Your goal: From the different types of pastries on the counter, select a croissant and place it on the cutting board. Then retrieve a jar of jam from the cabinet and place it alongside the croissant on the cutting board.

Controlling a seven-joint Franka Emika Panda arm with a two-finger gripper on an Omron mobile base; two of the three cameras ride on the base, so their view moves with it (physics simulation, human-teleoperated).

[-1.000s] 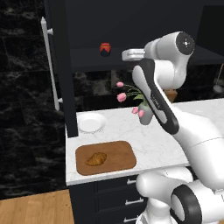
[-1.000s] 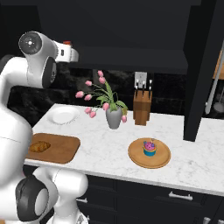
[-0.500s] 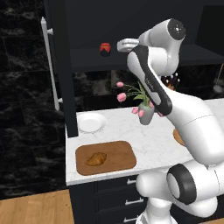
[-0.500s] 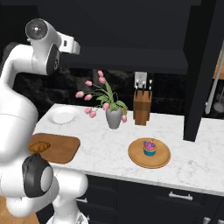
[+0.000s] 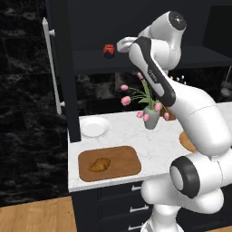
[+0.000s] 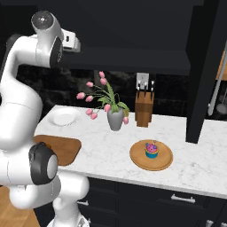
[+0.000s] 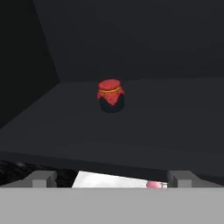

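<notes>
The jar of jam (image 7: 110,96), red with a dark band, stands on the shelf of the dark cabinet (image 5: 68,90), a short way ahead of my gripper (image 7: 112,180). My open gripper (image 5: 120,45) hovers at shelf height just right of the jar (image 5: 108,50), with nothing between its fingertips (image 7: 43,178). Down on the counter (image 5: 131,136), the golden croissant (image 5: 99,164) lies on the brown cutting board (image 5: 122,161). The pink-frosted cupcake (image 6: 151,150) sits on a round tan plate (image 6: 165,160) to the right.
A white plate (image 5: 94,127) lies behind the board. A grey vase of pink tulips (image 5: 152,115) stands mid-counter under my arm, with a knife block (image 6: 143,106) beyond it. The cabinet door's white bar handle (image 5: 50,68) sticks out at left.
My arm has swung the hand up and left to shelf level, closer to the jar. The jar, croissant and cupcake have not moved.
</notes>
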